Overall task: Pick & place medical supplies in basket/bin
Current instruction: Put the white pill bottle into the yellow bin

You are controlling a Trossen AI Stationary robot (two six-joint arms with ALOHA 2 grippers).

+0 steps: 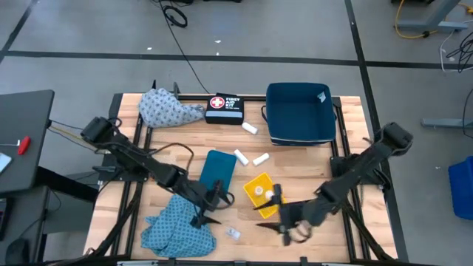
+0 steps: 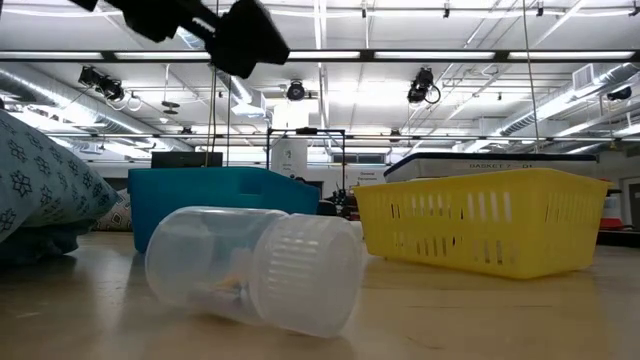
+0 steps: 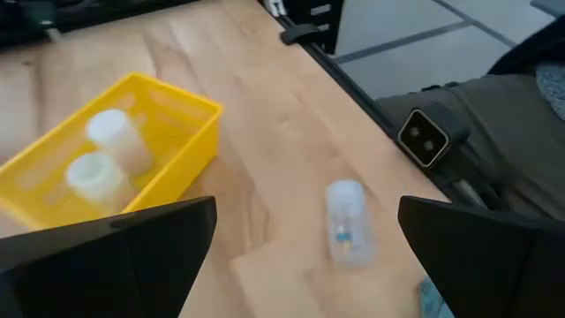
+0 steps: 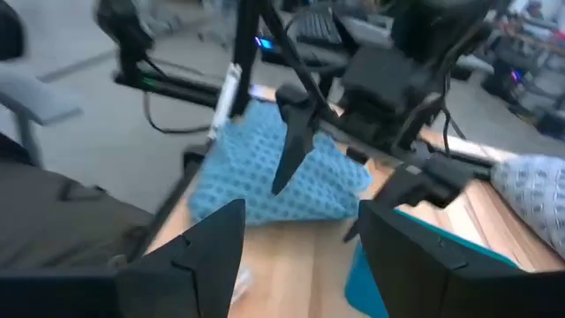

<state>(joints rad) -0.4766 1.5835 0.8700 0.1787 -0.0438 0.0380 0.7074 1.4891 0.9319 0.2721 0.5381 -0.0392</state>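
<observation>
Cloths (image 1: 176,225): two. Rolls (image 1: 241,157): three on table. Vials (image 1: 233,234): three.

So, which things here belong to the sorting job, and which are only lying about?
Belong to the job:
- white rolls
- vial on the table
- vials in the yellow basket
- blue patterned cloths
- dark blue bin

Only lying about:
- first aid pouch
- teal tray

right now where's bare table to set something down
Free: the strip between the blue bin and the right arm, and the left edge between the two patterned cloths. Crowded: the middle, with the teal tray, white rolls, yellow basket, lone vial and both grippers.
</observation>
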